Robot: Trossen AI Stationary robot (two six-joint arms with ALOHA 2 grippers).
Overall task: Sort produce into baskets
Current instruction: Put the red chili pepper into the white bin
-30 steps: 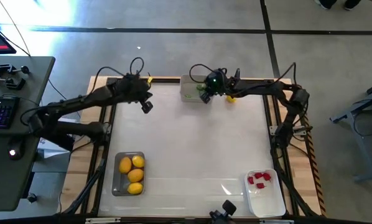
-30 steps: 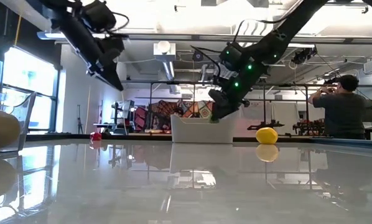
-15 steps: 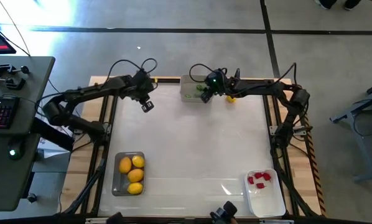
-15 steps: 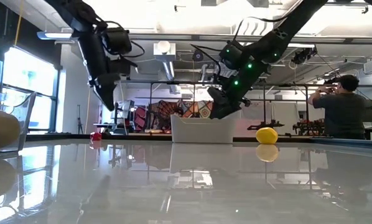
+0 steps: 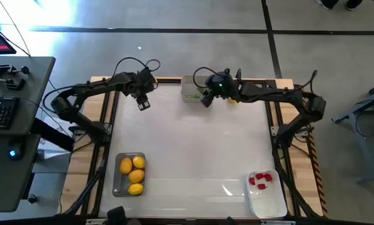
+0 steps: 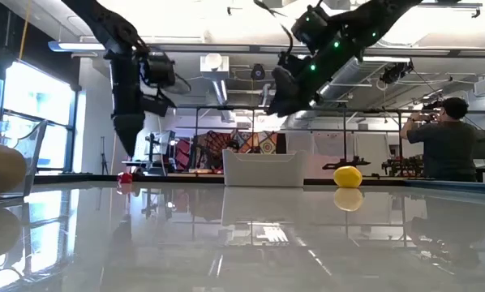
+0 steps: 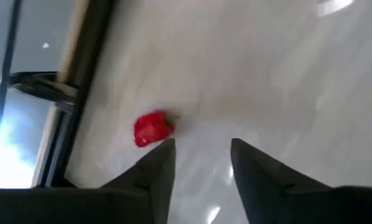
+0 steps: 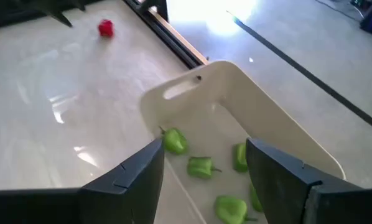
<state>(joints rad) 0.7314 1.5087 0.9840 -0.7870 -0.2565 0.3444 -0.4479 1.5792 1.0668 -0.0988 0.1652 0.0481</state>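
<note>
Produce was mostly sorted. At seven o'clock, lemons (image 5: 133, 173) filled the dark basket (image 5: 129, 175). The left gripper (image 7: 200, 163), fingers parted, hovered by a loose strawberry (image 7: 152, 128) at eleven. The right gripper (image 8: 204, 163), wide and empty, hung over peppers (image 8: 201, 165) in the grey basket (image 8: 279, 135) at twelve; a stray lemon (image 6: 348, 176) lay beside it. Strawberries (image 5: 261, 179) sat in the white basket (image 5: 268, 200) at five.

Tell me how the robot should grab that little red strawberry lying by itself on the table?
Probably from straight above, pinching the red strawberry across its plump middle. It lies loose on the bare table with nothing touching it, so both fingers have room. The left tool is open just beside it. Its green-stem end looks too thin to hold.
</note>
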